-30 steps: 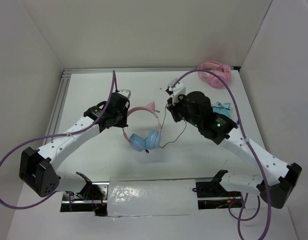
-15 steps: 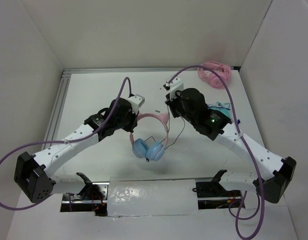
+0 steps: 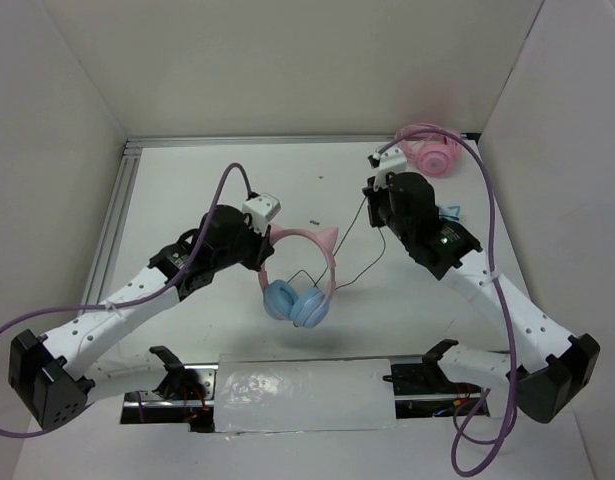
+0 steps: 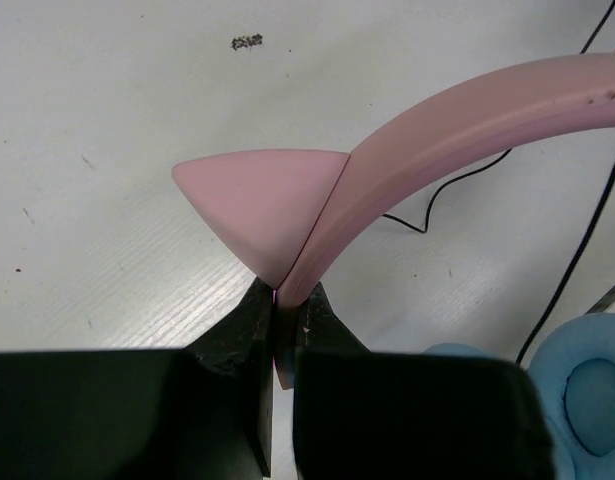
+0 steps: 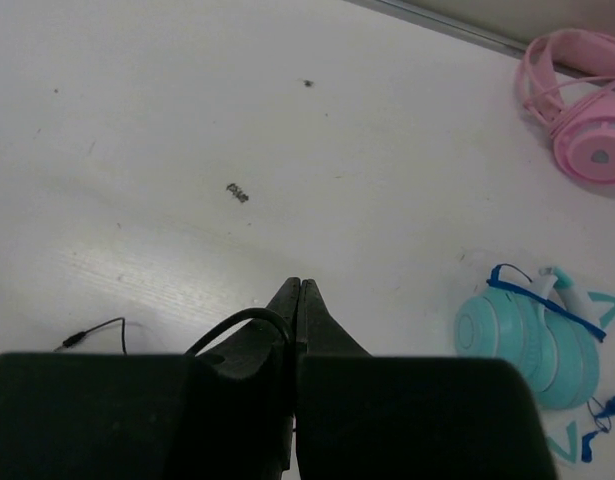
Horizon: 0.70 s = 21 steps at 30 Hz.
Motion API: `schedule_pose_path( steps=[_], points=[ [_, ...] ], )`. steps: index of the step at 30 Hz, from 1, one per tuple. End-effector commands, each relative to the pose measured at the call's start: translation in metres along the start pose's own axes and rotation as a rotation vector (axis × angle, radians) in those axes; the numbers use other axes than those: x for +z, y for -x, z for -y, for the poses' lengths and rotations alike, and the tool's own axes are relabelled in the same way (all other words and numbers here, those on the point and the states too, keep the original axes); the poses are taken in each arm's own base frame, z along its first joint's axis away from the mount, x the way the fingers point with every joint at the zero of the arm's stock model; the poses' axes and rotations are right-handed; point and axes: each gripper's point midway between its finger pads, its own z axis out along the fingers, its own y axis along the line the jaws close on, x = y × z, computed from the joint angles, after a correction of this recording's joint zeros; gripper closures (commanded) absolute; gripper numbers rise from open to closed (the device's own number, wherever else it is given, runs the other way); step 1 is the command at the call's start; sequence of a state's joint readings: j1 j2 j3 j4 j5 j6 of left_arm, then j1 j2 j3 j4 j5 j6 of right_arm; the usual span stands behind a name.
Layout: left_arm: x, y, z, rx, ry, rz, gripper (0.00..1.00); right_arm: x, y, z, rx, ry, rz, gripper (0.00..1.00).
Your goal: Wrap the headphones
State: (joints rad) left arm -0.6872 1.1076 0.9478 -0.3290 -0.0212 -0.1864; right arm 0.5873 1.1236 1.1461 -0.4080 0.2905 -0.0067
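- Left gripper (image 4: 277, 305) is clamped on the pink headband (image 4: 467, 120), right beside a cat ear (image 4: 257, 200). The bite looks thin, so the band could twist out.
- Right gripper (image 5: 296, 292) is pinched shut on the thin black cable (image 5: 232, 322). A hard pull might slip it free or strain the cord.
- Headphones (image 3: 299, 275) appear lifted off the table (image 3: 187, 180) between both arms, with the pink band arched on top and the blue ear cups (image 3: 295, 303) dangling low. Their cable loops loose toward the right gripper.

Headphones (image 3: 285, 298) over table (image 3: 187, 170) middle, another headset (image 3: 429, 152) behind-right (back corner).
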Motion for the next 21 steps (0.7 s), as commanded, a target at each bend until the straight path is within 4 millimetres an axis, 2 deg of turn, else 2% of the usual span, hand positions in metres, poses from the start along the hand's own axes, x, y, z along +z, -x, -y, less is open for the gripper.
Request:
schedule_pose_path(
  steps=[1, 2, 4, 5, 7, 8, 11, 15, 17, 21],
  points=[
    [-0.003, 0.016, 0.002, 0.000, 0.000, 0.051, 1.00, -0.017, 0.009, -0.018, -0.012, 0.127, 0.083, 1.00],
    [-0.002, 0.020, 0.000, 0.002, 0.014, 0.047, 1.00, -0.019, 0.011, -0.023, -0.020, 0.149, 0.108, 1.00],
    [0.007, 0.011, -0.008, -0.006, 0.062, -0.004, 1.00, -0.027, 0.008, -0.033, -0.049, 0.190, 0.125, 1.00],
    [0.008, 0.015, -0.011, -0.018, 0.082, -0.004, 1.00, -0.030, 0.006, -0.035, -0.071, 0.197, 0.130, 0.99],
    [0.018, 0.008, -0.022, -0.063, 0.134, -0.053, 1.00, -0.038, 0.008, -0.040, -0.081, 0.219, 0.144, 0.99],
    [0.019, 0.013, -0.024, -0.080, 0.139, -0.055, 1.00, -0.041, 0.006, -0.041, -0.091, 0.230, 0.141, 1.00],
    [0.028, 0.010, -0.038, -0.111, 0.176, -0.099, 1.00, -0.051, 0.006, -0.050, -0.118, 0.277, 0.168, 0.99],
    [0.041, 0.003, -0.040, -0.111, 0.185, -0.146, 1.00, -0.065, 0.010, -0.069, -0.154, 0.392, 0.208, 0.97],
    [0.044, 0.004, -0.040, -0.102, 0.174, -0.147, 1.00, -0.066, 0.008, -0.077, -0.156, 0.433, 0.205, 0.95],
    [0.056, -0.003, -0.043, -0.039, 0.168, -0.168, 1.00, -0.046, -0.015, -0.089, -0.142, 0.452, 0.112, 0.95]
  ],
)
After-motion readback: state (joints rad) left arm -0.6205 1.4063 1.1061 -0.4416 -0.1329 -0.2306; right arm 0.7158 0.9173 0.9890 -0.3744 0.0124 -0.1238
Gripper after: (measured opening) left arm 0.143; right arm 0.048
